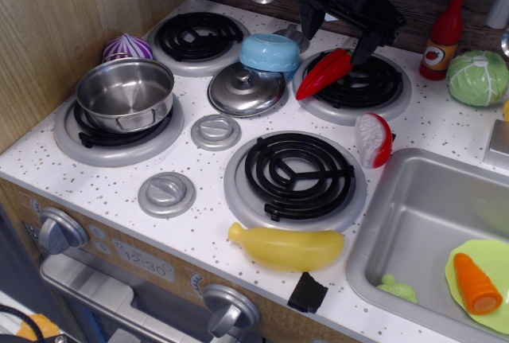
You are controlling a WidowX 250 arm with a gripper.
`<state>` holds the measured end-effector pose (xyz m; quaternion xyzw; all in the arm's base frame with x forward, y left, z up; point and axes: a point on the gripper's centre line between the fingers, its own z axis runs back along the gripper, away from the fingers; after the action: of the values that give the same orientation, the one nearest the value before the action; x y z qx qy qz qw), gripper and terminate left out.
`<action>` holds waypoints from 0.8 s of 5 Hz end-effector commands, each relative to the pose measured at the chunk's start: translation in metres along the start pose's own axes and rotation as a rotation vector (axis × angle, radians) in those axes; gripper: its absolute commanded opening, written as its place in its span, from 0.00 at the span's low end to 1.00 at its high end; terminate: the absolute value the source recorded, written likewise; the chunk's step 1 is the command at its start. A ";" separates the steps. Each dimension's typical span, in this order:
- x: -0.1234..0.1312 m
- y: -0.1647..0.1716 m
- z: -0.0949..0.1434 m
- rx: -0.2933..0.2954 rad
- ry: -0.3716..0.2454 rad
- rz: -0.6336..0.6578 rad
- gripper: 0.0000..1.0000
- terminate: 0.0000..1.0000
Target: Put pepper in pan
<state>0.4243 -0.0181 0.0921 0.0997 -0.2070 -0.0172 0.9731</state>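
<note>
task not yet done: the pepper (324, 73) lies on the burner at upper centre-right, unheld. the claw (340, 39) hangs open just above it, gripping nothing. the pan (126, 93) sits empty at left. the route between passes the blue bowl (270, 52) and lid (244, 88); wall close behind.

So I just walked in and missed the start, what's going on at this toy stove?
A robot arm's gripper hangs with its fingers spread above the back right burner, where the red pepper lies, not yet gripped. The pan sits empty on the front left burner, so nothing has gone into it. The steel lid and blue bowl lie between them.
</note>
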 end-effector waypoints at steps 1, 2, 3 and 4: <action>0.029 0.013 -0.018 -0.070 -0.087 0.011 1.00 0.00; 0.027 0.011 -0.034 -0.120 -0.104 0.011 1.00 0.00; 0.025 0.008 -0.048 -0.145 -0.123 0.014 1.00 0.00; 0.021 0.005 -0.060 -0.166 -0.128 0.030 1.00 0.00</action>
<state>0.4602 -0.0069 0.0285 0.0158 -0.2508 -0.0224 0.9676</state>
